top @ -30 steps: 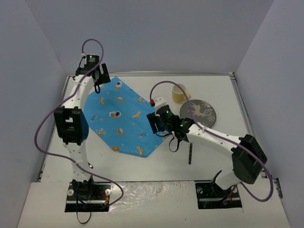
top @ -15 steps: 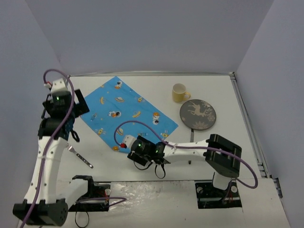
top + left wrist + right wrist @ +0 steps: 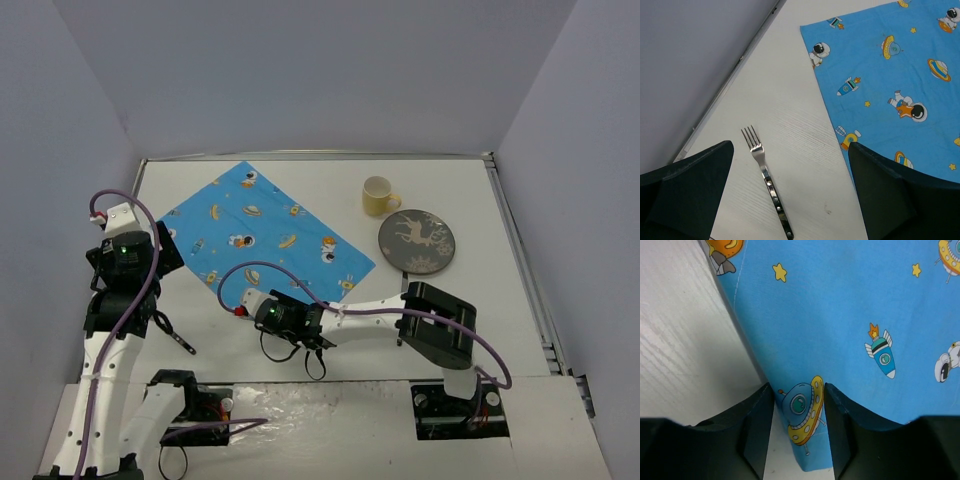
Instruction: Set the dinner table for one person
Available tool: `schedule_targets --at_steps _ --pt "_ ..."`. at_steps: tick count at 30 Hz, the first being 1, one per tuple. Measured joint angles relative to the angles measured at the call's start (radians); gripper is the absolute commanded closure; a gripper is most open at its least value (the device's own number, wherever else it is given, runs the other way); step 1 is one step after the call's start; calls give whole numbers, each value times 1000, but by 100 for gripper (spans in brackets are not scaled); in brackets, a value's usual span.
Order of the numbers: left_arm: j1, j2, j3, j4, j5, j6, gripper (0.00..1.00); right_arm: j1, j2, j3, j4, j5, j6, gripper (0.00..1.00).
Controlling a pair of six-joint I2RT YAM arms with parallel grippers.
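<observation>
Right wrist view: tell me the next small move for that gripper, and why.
Probably close the right gripper on the blue cloth. The cloth's near corner lies between the two fingers, which stand apart on either side of it, so a pinch there looks ready. From that hold the cloth could be pulled square on the dinner table.

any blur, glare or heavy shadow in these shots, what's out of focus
Top external view: even soft light on the dinner table, no glare, faint shadows only, nothing looks blurred. Left wrist view: fork and blue cloth sharp, the left fingers dark and featureless. Right wrist view: cloth print crisp, dark shadow along its left edge, right fingers near-black.
</observation>
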Motion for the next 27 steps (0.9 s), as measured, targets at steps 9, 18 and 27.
schedule_targets --at_steps 9,18,27 --pt "0 13 0 7 0 4 3 -11 20 35 -13 46 -23 79" --pt "0 13 0 12 0 7 3 -131 -43 92 -24 25 15 69" --pt "0 21 0 13 6 8 3 -209 -146 91 -55 -81 91 63"
